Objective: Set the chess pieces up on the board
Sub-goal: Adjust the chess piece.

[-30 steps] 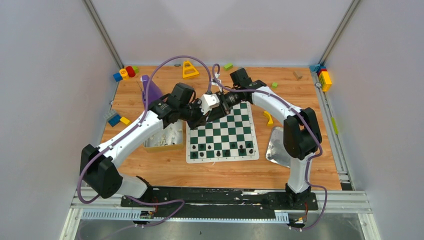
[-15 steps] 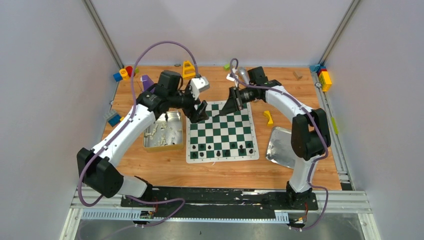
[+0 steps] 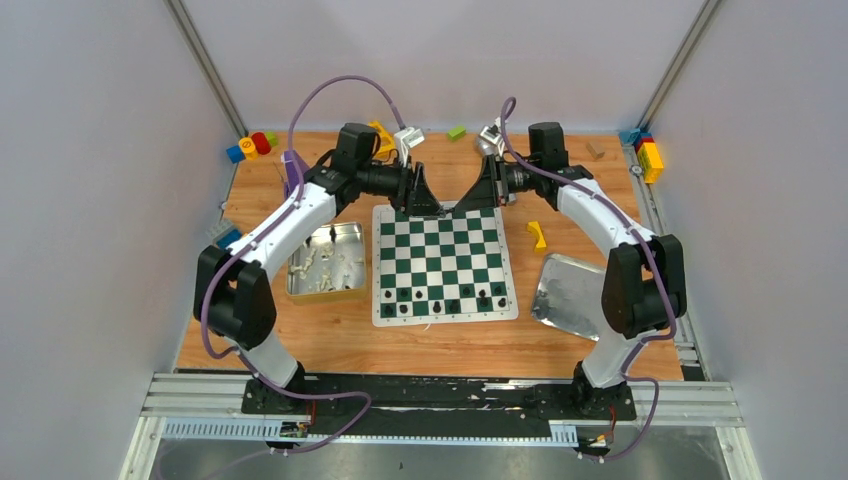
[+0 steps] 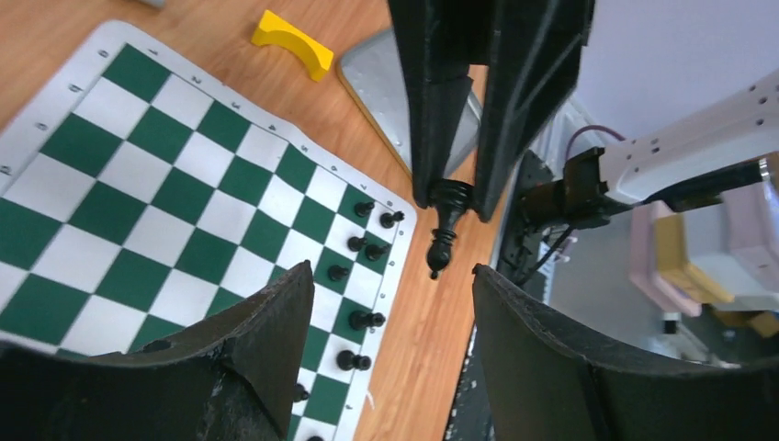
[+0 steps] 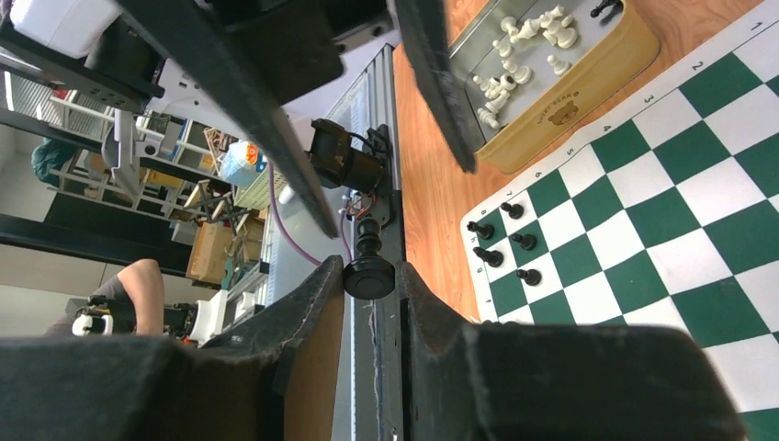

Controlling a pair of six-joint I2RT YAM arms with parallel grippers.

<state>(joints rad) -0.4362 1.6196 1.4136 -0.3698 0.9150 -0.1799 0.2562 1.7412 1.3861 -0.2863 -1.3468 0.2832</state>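
Facing each other over the board's (image 3: pixel 440 250) far edge, the right gripper (image 5: pixel 370 273) pinches a black piece (image 4: pixel 443 225) while the left gripper (image 4: pixel 390 276) stays... spread wide.

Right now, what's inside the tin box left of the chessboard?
Loose white chess pieces lie clustered in the tin, with one dark piece at its edge. Whatever lies under them is covered.

Bright, even overhead light, soft shadows, sharp focus
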